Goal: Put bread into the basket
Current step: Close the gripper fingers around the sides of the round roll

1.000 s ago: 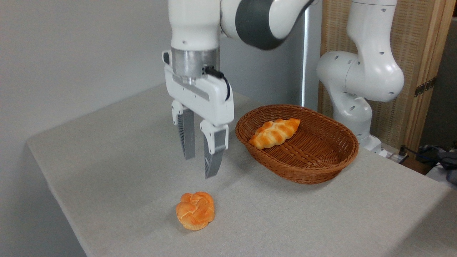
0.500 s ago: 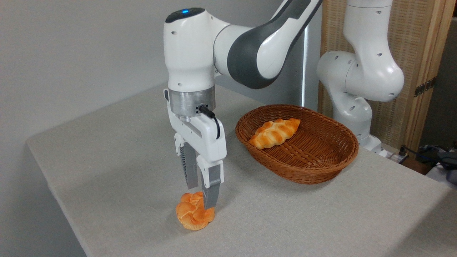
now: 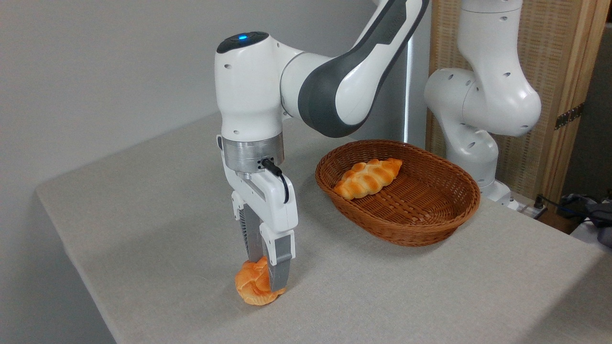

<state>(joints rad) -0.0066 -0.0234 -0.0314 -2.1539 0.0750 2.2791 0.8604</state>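
The bread, a small round golden-orange knotted bun, rests on the grey tablecloth well away from the table's left edge. My gripper points straight down onto it. One finger stands behind the bun and the other in front, both still open, and the bun is not squeezed between them. The front finger hides the bun's right part. The basket, an oval brown wicker one, stands to the right and farther back, well apart from the gripper.
A longer braided loaf lies in the left part of the basket. The arm's white base rises behind the basket, before a wooden screen. The table's left edge runs well away from the bun.
From high above the table the gripper has come down onto the bun. Its fingers are still wide open, and the bun is not pinched.
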